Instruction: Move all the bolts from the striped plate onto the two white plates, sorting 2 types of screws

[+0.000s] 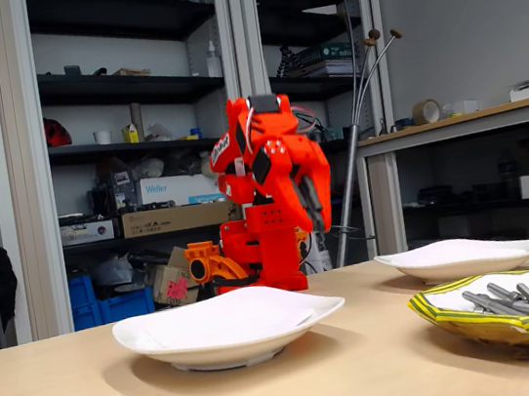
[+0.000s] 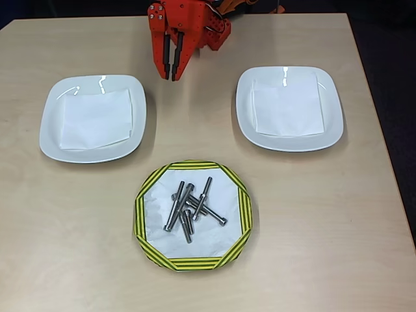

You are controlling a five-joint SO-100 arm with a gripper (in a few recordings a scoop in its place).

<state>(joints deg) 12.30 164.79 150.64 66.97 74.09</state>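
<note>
Several grey bolts (image 2: 193, 208), long and shorter ones, lie in a loose crossed pile on the striped plate (image 2: 139, 214); the fixed view shows the bolts (image 1: 520, 298) over the plate's yellow-and-dark rim (image 1: 459, 318) at the right. Two white plates flank it farther back, one on the left (image 2: 51, 123) (image 1: 137, 339) and one on the right (image 2: 333, 110) (image 1: 422, 264), each lined with a white paper square and bare of bolts. My red gripper (image 2: 173, 75) hangs at the table's far edge between the two white plates, fingers together, holding nothing. The arm (image 1: 271, 172) is folded.
The arm's red base (image 1: 267, 252) stands at the far edge of the light wooden table (image 2: 292, 227). Behind it are shelves with boxes and a bench. Bare tabletop lies between the plates and along the near edge.
</note>
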